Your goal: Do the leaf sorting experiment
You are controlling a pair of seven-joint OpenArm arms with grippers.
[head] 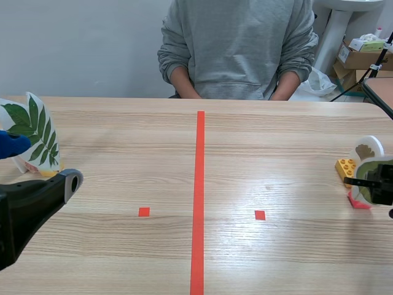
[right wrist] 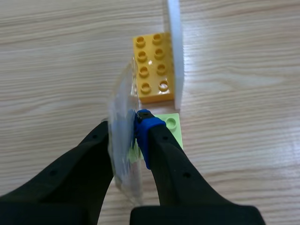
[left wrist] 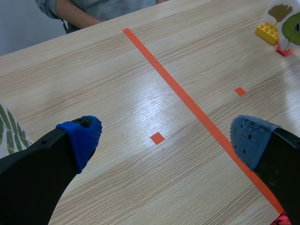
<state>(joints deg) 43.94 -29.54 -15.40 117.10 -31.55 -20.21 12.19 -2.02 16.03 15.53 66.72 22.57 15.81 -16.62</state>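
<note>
**Right tool** (right wrist: 125, 126): fingers pressed onto a clear laminated card (right wrist: 121, 101), one black finger on each face, with a blue pad (right wrist: 146, 125) flat against one side. In the right wrist view we see the card edge-on. In the scene view it stands upright and shows a green leaf.

Low beside the blue-padded finger, under the card, lies a light green brick (right wrist: 171, 129). In the scene view a red brick (head: 359, 201) sits at the card's foot. We cannot tell whether the card is seated in either brick.

**Ahead of the right tool:** a yellow brick (right wrist: 152, 68), studs up. A second card, the ginkgo-leaf card (head: 366, 150), stands upright against one long side of it. We note this whole group at the right edge of the worktop (head: 123, 123).

**Left tool** (left wrist: 166, 136): fingers spread wide, blue pads facing each other. It hangs above the wood, with a small orange square mark some way ahead of it. Beside one of its fingers stands the compound-leaf card (head: 35, 130), upright at the left edge of the worktop and well apart from the right-hand group.

**Further out:** the orange-red tape line (head: 198, 203) runs down the middle between the two groups. Across the worktop sits a person (head: 236, 49) in a grey sweatshirt, forearms at the far edge.
</note>
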